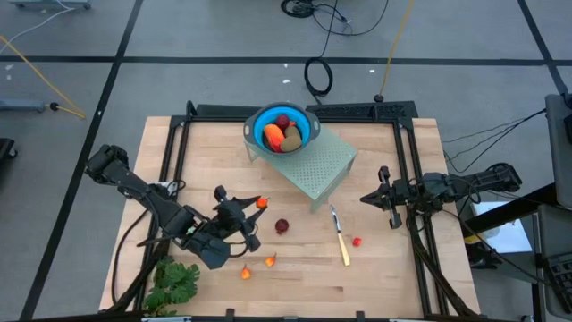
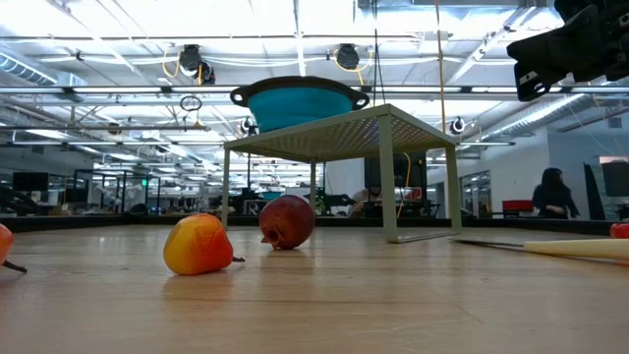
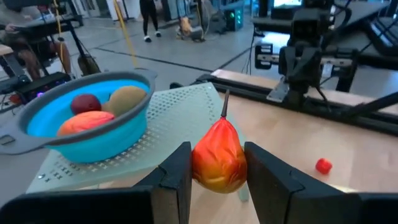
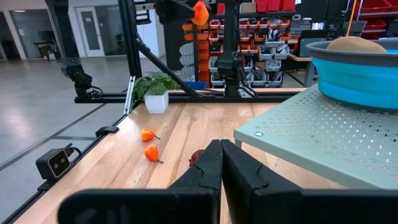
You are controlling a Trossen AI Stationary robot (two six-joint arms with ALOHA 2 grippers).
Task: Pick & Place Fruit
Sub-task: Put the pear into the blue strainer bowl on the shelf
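The left end effector (image 3: pixel 217 171) is pinching a small orange-red fruit (image 3: pixel 217 158) in the lower middle of the frame, with the blue bowl (image 3: pixel 93 134) at middle left. The right end effector (image 4: pixel 221 165) is waiting, pressed together. The smooth fruit could be slipping out and rolling across the desk (image 1: pixel 393 277) if the grip is loose.

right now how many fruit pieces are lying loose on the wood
4: dark red ball mid-table, orange-red bit and second orange-red bit near the leafy bunch, small red bit beside the knife. None seems hidden.
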